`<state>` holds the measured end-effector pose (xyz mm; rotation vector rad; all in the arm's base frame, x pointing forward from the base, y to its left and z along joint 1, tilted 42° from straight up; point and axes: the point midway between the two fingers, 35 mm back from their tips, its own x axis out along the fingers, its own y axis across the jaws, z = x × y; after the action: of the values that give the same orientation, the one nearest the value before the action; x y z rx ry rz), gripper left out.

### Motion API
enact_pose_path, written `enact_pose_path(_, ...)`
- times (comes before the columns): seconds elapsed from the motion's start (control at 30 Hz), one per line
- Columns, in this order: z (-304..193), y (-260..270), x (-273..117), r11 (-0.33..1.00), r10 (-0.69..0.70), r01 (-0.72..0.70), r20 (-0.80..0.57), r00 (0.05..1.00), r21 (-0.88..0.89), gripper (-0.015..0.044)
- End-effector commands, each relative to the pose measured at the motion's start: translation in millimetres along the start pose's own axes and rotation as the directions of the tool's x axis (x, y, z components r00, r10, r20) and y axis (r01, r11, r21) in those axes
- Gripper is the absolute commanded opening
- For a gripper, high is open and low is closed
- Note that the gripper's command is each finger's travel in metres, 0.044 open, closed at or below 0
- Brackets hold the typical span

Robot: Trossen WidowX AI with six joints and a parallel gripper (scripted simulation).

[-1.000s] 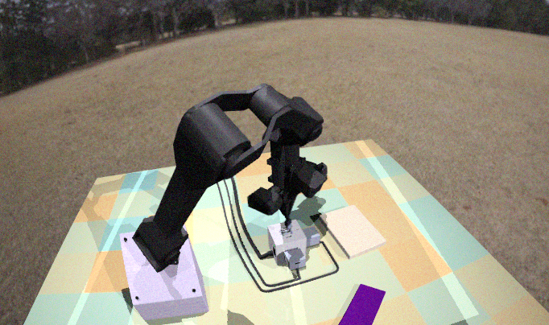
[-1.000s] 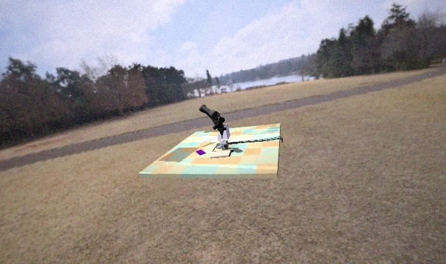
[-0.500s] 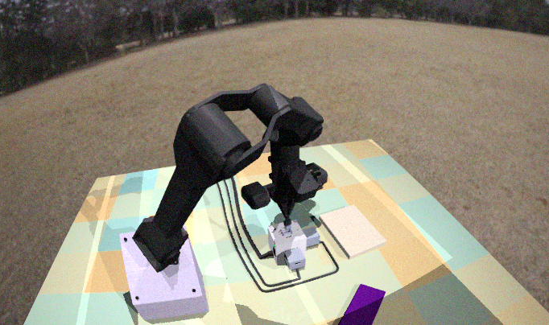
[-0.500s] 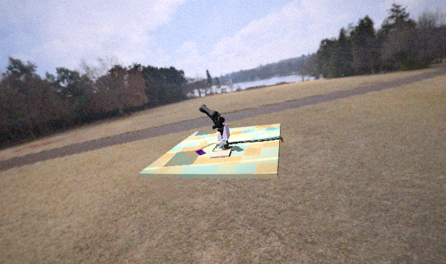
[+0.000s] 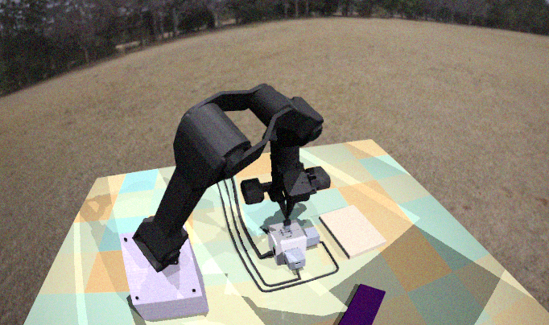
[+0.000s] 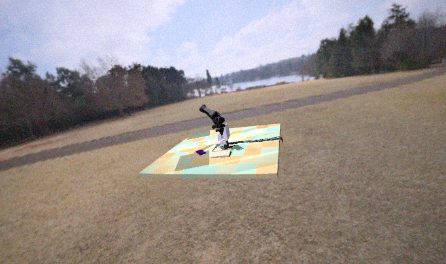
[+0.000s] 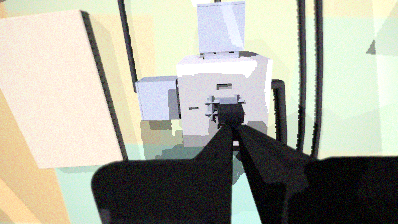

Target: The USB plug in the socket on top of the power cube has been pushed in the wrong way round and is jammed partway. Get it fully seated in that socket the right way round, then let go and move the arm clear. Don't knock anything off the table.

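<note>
The white power cube [image 5: 286, 244] [image 7: 200, 75] stands on the table, with narrow slots in its top. My gripper [image 5: 286, 219] [image 7: 233, 132] points down over the cube's top and is shut on the USB plug [image 7: 230, 114], whose small black body shows between the fingertips. Silvery metal shows beside and under the plug at the top face. The fingers and the plug's body hide the socket mouth, so I cannot tell how deep the plug sits or which way round it is. In the exterior view the cube and fingers are too small to read.
Two pale blue-grey adapters [image 5: 311, 236] [image 7: 221, 26] stick out from the cube's sides. Black cables [image 5: 337, 266] [image 7: 301, 75] loop around it. A cream slab [image 5: 352, 230] [image 7: 50, 90] [image 6: 220, 153] lies beside it. A purple block [image 5: 363, 305] [image 6: 200, 152] lies farther off.
</note>
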<state>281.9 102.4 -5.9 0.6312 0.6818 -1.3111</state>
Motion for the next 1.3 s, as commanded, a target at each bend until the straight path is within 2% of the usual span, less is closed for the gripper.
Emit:
enact_pose_path(0.0,-0.1,-0.2,0.4,1.000,-0.001,0.001,0.000,1.000,0.012,0.0000)
enact_pose_path(1.27,-2.0,0.2,4.0,1.000,0.000,0.000,-0.023,1.000,0.001,0.0000)
